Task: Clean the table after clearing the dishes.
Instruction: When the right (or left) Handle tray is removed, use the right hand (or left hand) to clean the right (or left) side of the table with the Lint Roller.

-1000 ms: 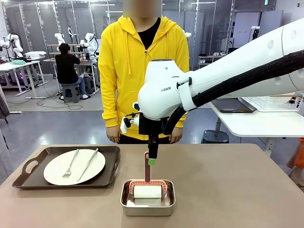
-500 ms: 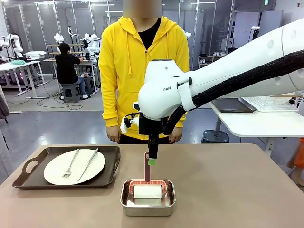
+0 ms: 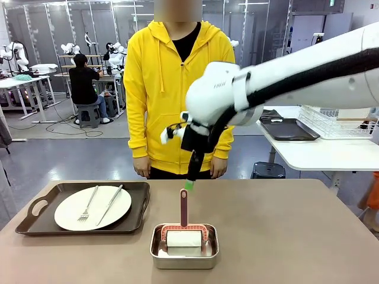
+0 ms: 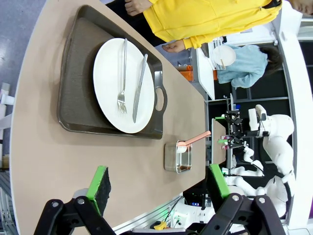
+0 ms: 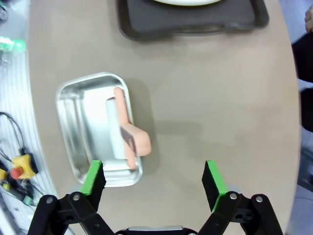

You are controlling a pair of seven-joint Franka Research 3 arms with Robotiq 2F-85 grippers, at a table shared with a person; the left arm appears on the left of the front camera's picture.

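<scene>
While right gripper [image 3: 189, 184] hangs with jaws spread wide, empty, we note table [image 3: 284, 236] below it. Steel pan [image 3: 157, 251] straight beneath holds pink-handled brush [image 3: 183, 208], handle tip just under fingertips, with white roller [image 3: 183, 239]. Tray [image 3: 142, 207] down-left of gripper holds plate [image 3: 71, 216] bearing fork [image 3: 89, 204], knife [image 3: 111, 204]. Left gripper [image 4: 157, 181] likewise spread, empty, over table. We count one of each.

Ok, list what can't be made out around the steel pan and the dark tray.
Front view: the near wall of the small rectangular steel pan hides the base of the pink-handled brush and its white roller.
Right wrist view: the top edge cuts off the dark brown handled tray and most of the round white plate.
Left wrist view: the white roller is too small to identify.
</scene>
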